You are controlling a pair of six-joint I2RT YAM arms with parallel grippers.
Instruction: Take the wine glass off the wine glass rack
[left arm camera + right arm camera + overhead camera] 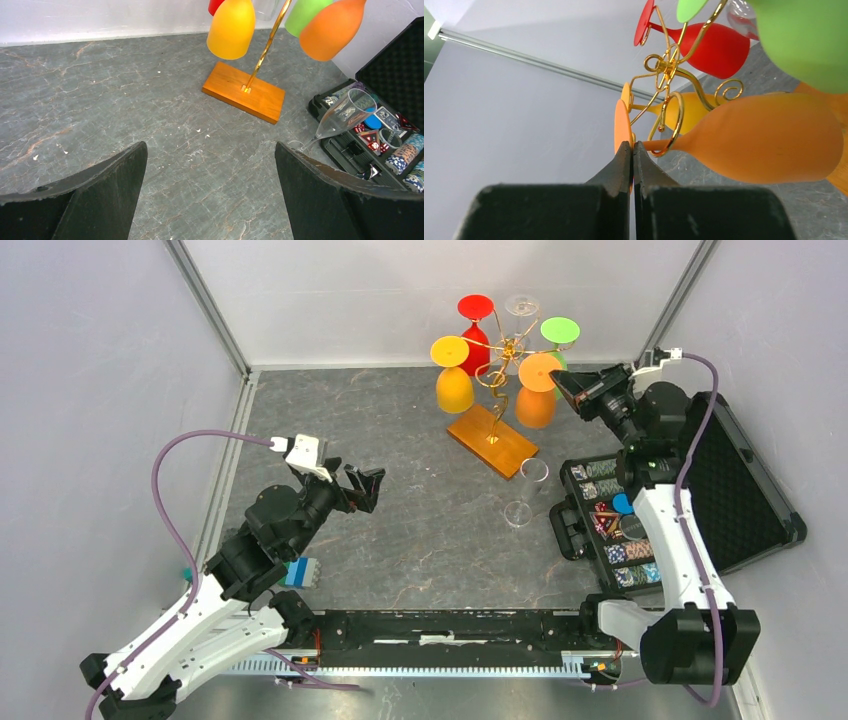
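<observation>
The wine glass rack (497, 390) is gold wire on an amber base (243, 91) at the table's back. Red, yellow, green, orange and clear glasses hang upside down from its curled arms (669, 65). The orange wine glass (764, 137) hangs nearest the right arm, its stem in a gold ring. My right gripper (632, 145) is shut on the thin edge of that glass's orange foot (622, 125); from above the gripper (556, 380) sits right beside the foot (540, 372). My left gripper (210, 147) hovers open and holds nothing, over the table left of the rack (365, 488).
A clear wine glass (523, 490) stands on the table just in front of the rack's base. An open black case of poker chips (610, 525) lies to its right under the right arm. White walls close in the back and both sides.
</observation>
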